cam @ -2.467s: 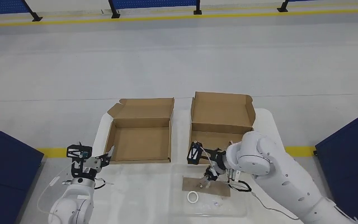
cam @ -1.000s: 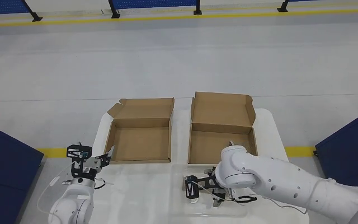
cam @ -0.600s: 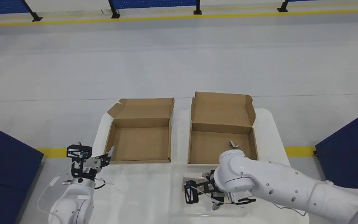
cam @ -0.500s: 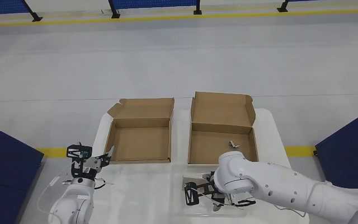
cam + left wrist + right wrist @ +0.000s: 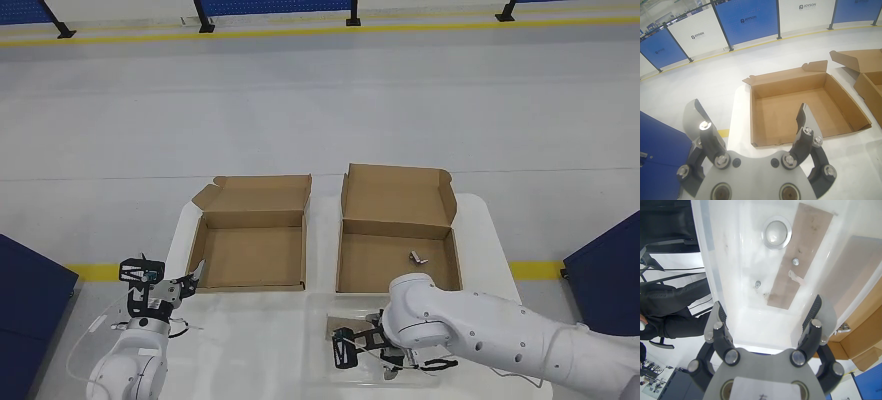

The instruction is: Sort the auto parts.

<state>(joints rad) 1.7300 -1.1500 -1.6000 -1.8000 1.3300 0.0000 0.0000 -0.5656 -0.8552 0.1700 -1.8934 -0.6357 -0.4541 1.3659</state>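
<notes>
My right gripper [image 5: 345, 350] [image 5: 768, 303] hangs open over a clear plastic tray [image 5: 318, 372] [image 5: 745, 321] near the table's front edge, with nothing between its fingers. In the tray lie a round metal ring [image 5: 776, 232], a flanged bolt [image 5: 795, 261], a smaller bolt [image 5: 757, 283] and a brown cardboard strip [image 5: 810, 234]. A small metal bracket [image 5: 415, 256] [image 5: 843, 327] rests in the right cardboard box [image 5: 398, 265]. The left cardboard box [image 5: 248, 258] [image 5: 800, 106] holds nothing. My left gripper [image 5: 185, 283] [image 5: 750, 105] is open beside that box's near left corner.
Both boxes stand side by side at the back of the white table [image 5: 250, 340], lids folded back. The tray sits in front of the right box. Bare tabletop lies in front of the left box. A blue panel [image 5: 659, 140] stands off the table's left side.
My right gripper has moved toward the table's front edge and down over the tray. The bracket in the right box has come into sight. The left arm has stayed still.
</notes>
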